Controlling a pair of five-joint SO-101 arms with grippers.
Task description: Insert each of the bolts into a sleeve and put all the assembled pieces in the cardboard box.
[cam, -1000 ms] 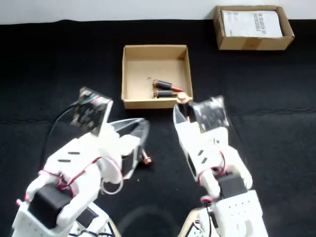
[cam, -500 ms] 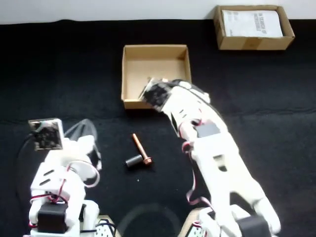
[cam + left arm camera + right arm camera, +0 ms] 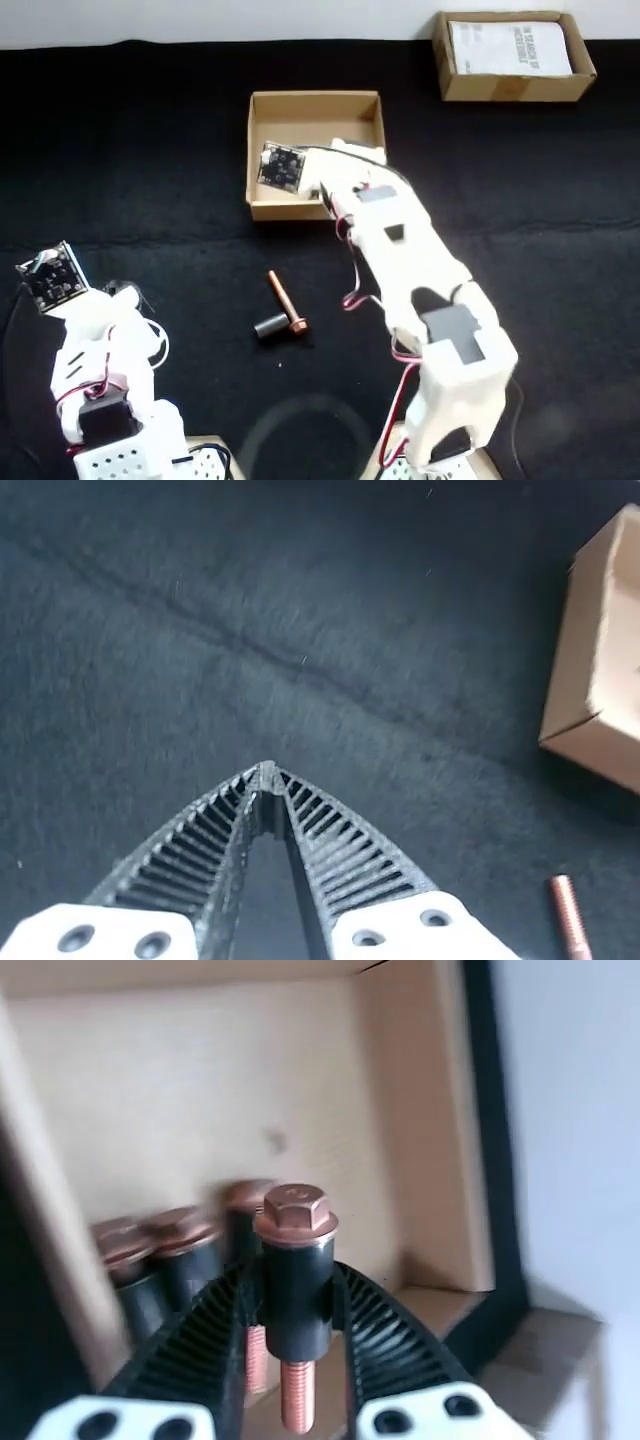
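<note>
My right gripper (image 3: 295, 1295) is shut on a black sleeve with a copper bolt through it (image 3: 296, 1260), held upright inside the open cardboard box (image 3: 200, 1080). Other assembled pieces (image 3: 185, 1245) lie on the box floor just behind it. From above, the right arm (image 3: 385, 225) stretches over the front wall of the cardboard box (image 3: 262, 125). A loose copper bolt (image 3: 281, 298) and a bare black sleeve (image 3: 270, 326) lie together on the black cloth in front of the box. My left gripper (image 3: 268, 778) is shut and empty, low over the cloth, with the bolt's tip (image 3: 568, 920) off to one side.
A second cardboard box (image 3: 512, 55) with a printed sheet in it stands at the far right. The left arm (image 3: 100, 330) sits folded at the near left corner. Black cloth covers the table.
The right arm has swung from the box's front wall to inside the box, carrying the assembled piece. The left arm has pulled back to the near left, uncovering the loose bolt and sleeve.
</note>
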